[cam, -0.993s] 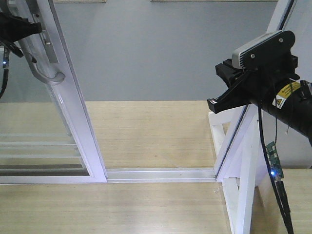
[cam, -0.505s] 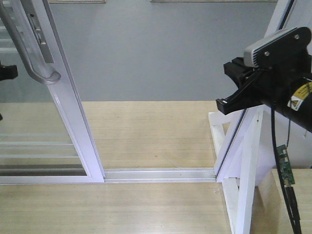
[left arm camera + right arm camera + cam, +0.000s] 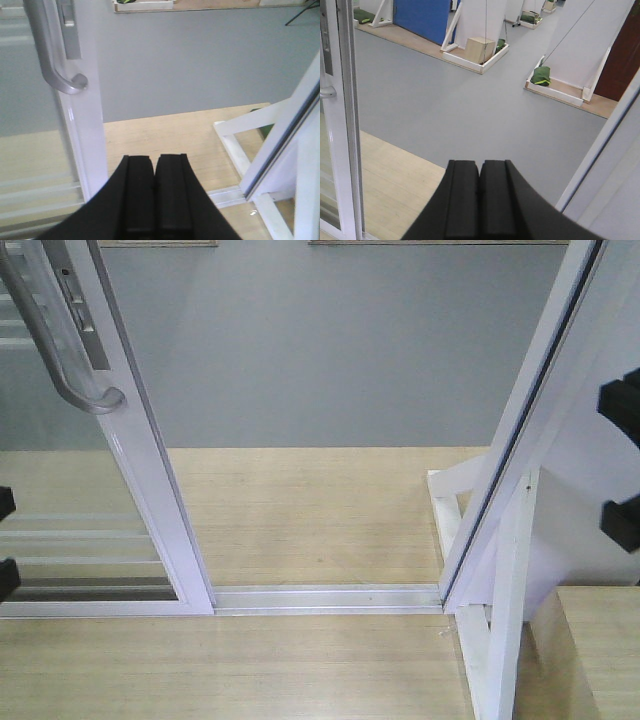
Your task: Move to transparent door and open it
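In the front view, the transparent door [image 3: 100, 440] is being shown slid to the left with a wide gap beside it, its curved handle [image 3: 60, 350] high on the frame; it is judged heavy, rigid and breakable, running on the floor track [image 3: 325, 597]. In the left wrist view, the left gripper [image 3: 155, 197] is being held pressed closed and empty, the handle up and left of it, well apart, judged the best hold. In the right wrist view, the right gripper [image 3: 480, 200] is likewise being held closed on nothing, the door frame far to its left.
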`<state>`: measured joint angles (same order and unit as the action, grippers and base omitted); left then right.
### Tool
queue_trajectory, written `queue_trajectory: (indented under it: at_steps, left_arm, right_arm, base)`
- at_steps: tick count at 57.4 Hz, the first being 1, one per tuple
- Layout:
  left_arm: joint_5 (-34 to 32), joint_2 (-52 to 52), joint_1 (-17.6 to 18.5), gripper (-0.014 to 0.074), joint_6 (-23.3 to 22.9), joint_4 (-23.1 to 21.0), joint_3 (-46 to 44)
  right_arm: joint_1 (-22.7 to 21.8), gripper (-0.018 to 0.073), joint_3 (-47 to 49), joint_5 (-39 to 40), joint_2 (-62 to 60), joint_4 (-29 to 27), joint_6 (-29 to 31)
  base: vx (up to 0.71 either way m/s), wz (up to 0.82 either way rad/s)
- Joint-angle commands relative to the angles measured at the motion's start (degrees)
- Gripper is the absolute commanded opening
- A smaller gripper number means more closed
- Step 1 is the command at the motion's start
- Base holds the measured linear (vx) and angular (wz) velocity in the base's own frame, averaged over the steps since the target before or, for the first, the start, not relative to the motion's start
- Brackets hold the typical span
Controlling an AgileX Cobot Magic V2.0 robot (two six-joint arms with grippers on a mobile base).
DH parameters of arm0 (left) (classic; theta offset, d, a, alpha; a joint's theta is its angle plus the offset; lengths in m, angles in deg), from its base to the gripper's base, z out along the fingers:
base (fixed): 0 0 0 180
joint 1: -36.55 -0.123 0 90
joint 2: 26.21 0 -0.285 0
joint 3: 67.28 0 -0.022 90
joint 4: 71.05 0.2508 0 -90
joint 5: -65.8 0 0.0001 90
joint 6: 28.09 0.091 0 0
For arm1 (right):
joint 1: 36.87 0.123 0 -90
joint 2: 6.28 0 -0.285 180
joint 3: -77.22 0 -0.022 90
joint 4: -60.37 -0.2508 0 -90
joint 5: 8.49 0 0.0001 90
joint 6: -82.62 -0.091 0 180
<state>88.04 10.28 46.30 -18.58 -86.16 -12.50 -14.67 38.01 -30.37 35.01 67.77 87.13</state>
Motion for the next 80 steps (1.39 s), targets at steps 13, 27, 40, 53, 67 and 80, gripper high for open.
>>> queue_trajectory:
  at_steps: [13, 27, 40, 53, 67, 80]
  left_arm:
    - [1.31, -15.84, 0.64, 0.0004, 0.86, -7.01, 3.63]
    - [0.67, -16.69, 0.64, 0.0004, 0.47, -7.46, 3.88]
    - [1.18, -16.69, 0.64, 0.0004, 0.47, -7.42, 3.88]
    - [1.18, -16.69, 0.64, 0.0004, 0.47, -7.36, 3.88]
    - [-4.52, -16.69, 0.64, 0.0004, -5.09, 8.28, 3.88]
    - [-10.84, -16.64, 0.64, 0.0004, -6.41, 11.73, 4.70]
  right_arm:
    - [-0.32, -0.0005, -12.82, 2.96, -14.76, -1.37, -0.51]
    - [-0.32, -0.0005, -15.21, 0.66, -16.66, -2.55, -1.14]
    - [-0.32, -0.0005, -15.21, -0.05, -16.66, -2.55, -1.14]
    - [-0.32, -0.0005, -15.21, -0.21, -16.66, -2.55, -1.14]
    - [-0.32, -0.0005, -15.21, -0.21, -16.66, -2.55, -1.14]
    - [-0.32, -0.0005, -15.21, -0.21, -16.66, -2.55, -1.14]
  base:
    - [0.00, 0.00]
    - [0.00, 0.00]
    - [0.00, 0.00]
    - [0.00, 0.00]
    - [0.00, 0.00]
    - [0.00, 0.00]
